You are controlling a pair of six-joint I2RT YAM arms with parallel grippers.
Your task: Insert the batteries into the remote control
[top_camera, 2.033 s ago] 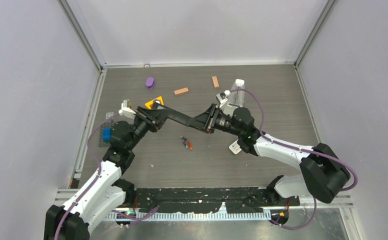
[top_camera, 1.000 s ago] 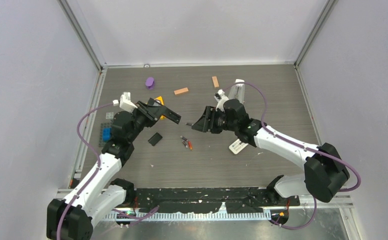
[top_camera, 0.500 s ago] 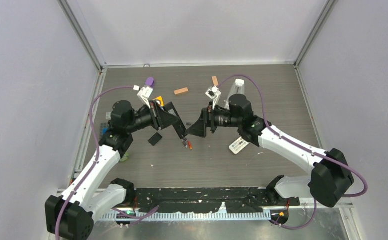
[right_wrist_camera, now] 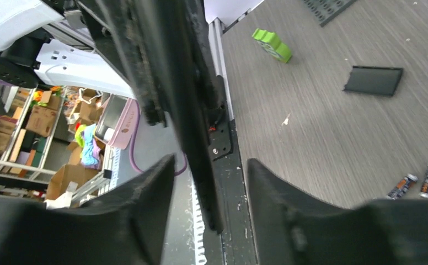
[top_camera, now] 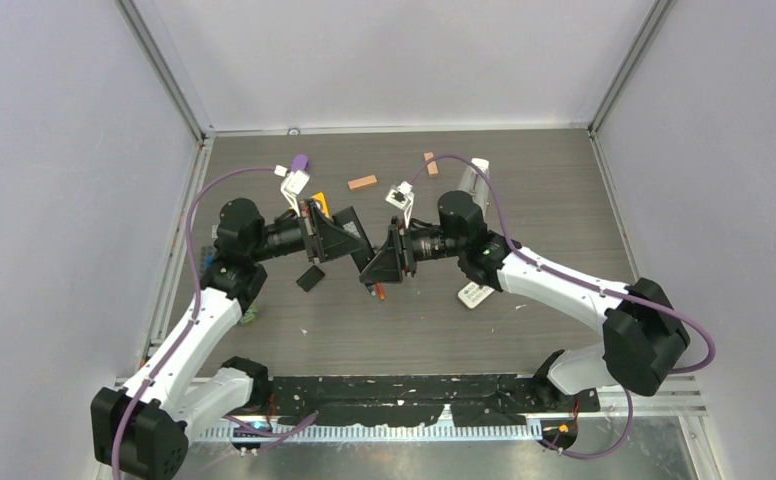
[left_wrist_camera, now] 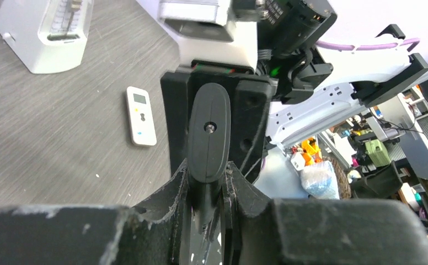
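My left gripper (top_camera: 357, 248) is shut on a black remote control (left_wrist_camera: 209, 130) and holds it above the table's middle, edge-on between its fingers (left_wrist_camera: 173, 193). My right gripper (top_camera: 372, 268) is open. Its fingers (right_wrist_camera: 145, 187) stand on either side of the remote's end (right_wrist_camera: 198, 110), with a gap on both sides. Two small batteries (right_wrist_camera: 416, 182) lie on the table. They are half hidden under the right gripper in the top view (top_camera: 378, 291). The black battery cover (top_camera: 310, 278) lies flat to their left and also shows in the right wrist view (right_wrist_camera: 373, 80).
A white remote (top_camera: 474, 294) lies right of centre. A white metronome-like box (top_camera: 477, 172) stands at the back right. Two orange-brown blocks (top_camera: 362, 182) and a purple piece (top_camera: 300, 162) lie at the back. A green piece (right_wrist_camera: 271, 44) lies near the left edge.
Both grippers have closed in on each other over the batteries. The left one swung right with the remote. The open right one moved left until its fingers came round the remote's end.
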